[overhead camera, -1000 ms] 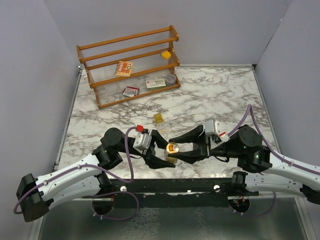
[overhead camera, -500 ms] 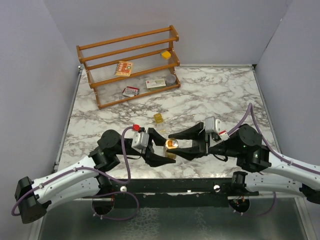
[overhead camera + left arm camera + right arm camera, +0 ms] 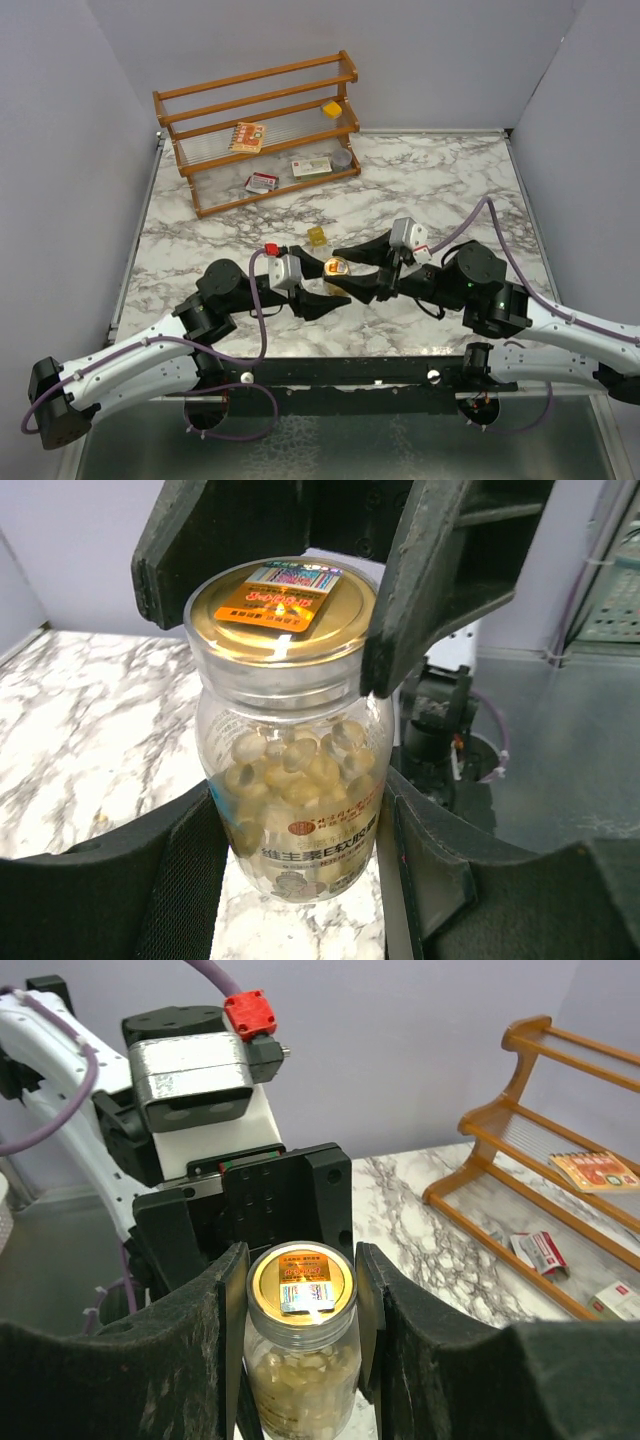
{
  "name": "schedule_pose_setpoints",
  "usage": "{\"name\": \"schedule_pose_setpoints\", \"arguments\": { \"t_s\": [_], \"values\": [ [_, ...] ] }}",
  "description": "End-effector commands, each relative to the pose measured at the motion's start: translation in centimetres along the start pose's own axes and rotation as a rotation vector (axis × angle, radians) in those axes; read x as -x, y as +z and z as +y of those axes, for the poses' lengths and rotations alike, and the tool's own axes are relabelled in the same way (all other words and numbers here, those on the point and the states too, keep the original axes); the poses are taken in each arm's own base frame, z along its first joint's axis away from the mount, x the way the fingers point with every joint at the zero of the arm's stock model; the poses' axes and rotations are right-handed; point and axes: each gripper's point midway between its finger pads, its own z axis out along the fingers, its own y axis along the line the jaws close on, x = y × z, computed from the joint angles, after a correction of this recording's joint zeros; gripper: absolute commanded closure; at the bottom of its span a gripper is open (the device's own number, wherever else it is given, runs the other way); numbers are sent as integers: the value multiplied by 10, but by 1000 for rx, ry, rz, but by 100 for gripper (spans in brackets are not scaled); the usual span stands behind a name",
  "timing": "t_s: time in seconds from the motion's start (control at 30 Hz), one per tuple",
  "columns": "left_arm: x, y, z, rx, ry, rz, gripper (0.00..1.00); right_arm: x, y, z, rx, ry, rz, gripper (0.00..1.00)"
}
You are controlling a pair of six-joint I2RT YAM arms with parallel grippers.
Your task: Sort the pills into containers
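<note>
A: Jar position?
B: The jar (image 3: 337,268) is logged toward the near edge of the table (image 3: 430,190), about midway across, between both claws. Its base is held up off the marble by the fingers.
A: Claw states?
B: The left claw (image 3: 322,284), at the jar's 8 o'clock side, is closed on the jar's body. The right claw (image 3: 352,272), at its 3 o'clock side, is set narrow, fingers against the gold lid (image 3: 303,1278) on two sides.
A: Contents?
B: Pale pills (image 3: 295,765) are seen through the clear wall. The printed label is partly covered but its main line can be read.
A: Second container?
B: A small yellow box (image 3: 317,236) is noted at 11 o'clock of the jar, near but apart. Its contents are too small to make out.
</note>
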Motion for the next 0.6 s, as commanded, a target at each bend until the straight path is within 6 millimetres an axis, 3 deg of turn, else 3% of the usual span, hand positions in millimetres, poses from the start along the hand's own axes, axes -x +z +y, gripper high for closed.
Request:
{"name": "schedule_pose_setpoints", "arguments": {
  "t_s": [0.0, 0.13, 0.57],
  "values": [
    [49, -5, 37, 209, 95, -106, 100, -47, 1, 4, 0, 34, 180, 92],
    [53, -11, 47, 278, 111, -105, 100, -55, 2, -2, -40, 33, 206, 99],
    [79, -28, 81, 502, 114, -198, 100, -77, 6, -32, -209, 4, 247, 99]
  ]
}}
